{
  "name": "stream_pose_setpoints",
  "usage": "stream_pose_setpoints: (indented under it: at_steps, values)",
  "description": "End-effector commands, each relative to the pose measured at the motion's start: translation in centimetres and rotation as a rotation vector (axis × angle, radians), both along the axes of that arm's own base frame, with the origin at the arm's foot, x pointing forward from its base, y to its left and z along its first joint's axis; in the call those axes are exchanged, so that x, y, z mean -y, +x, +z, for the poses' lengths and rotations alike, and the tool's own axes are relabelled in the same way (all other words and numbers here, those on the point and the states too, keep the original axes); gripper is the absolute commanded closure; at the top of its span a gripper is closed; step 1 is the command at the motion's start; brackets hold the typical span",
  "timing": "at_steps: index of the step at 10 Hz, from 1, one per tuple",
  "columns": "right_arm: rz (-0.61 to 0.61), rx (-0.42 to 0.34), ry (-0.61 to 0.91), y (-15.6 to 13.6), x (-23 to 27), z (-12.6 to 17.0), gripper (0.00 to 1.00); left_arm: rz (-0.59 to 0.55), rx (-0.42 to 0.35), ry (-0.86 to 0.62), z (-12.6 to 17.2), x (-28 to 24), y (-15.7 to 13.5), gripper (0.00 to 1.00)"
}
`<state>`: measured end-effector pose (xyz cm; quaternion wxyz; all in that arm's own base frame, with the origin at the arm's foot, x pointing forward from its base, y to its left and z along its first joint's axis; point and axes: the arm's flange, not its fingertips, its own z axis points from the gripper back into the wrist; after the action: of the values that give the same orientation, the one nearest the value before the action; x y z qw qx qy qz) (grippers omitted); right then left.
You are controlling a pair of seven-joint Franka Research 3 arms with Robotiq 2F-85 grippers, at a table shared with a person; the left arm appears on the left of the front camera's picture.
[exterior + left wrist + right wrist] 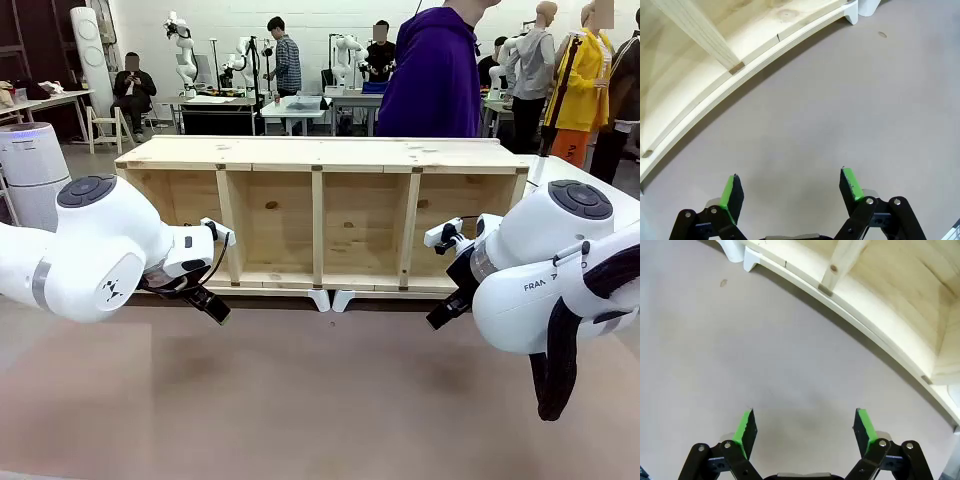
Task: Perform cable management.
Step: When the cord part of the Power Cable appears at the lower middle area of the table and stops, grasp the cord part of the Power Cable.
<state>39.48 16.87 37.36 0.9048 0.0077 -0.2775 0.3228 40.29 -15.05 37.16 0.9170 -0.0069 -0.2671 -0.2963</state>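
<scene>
Left gripper [790,186]: hovering before wooden shelf [322,155], jaws gaping wide, gripping nothing. Right gripper [804,426]: hovering before same shelf, jaws likewise wide.

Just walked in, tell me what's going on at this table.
Both robot arms hover low over the brown table, just in front of a long wooden shelf unit that sits on it. The left gripper and the right gripper are both open with nothing between their fingers. A mannequin in a purple top stands behind the shelf unit at the far side.
</scene>
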Motion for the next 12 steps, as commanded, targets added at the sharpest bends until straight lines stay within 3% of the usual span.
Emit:
stream_pose_setpoints:
  at_steps: [1, 12]
  values:
    - [0.000, 0.000, 0.000, 0.00, 0.00, 0.00, 0.00, 0.000, 0.000, 0.000, 0.00, 0.01, -0.01, 0.00]
    - [-0.025, 0.020, 0.004, -0.60, 0.38, 0.59, 0.00, 0.017, -0.003, 0.026, 0.55, 0.00, -0.28, 0.00]
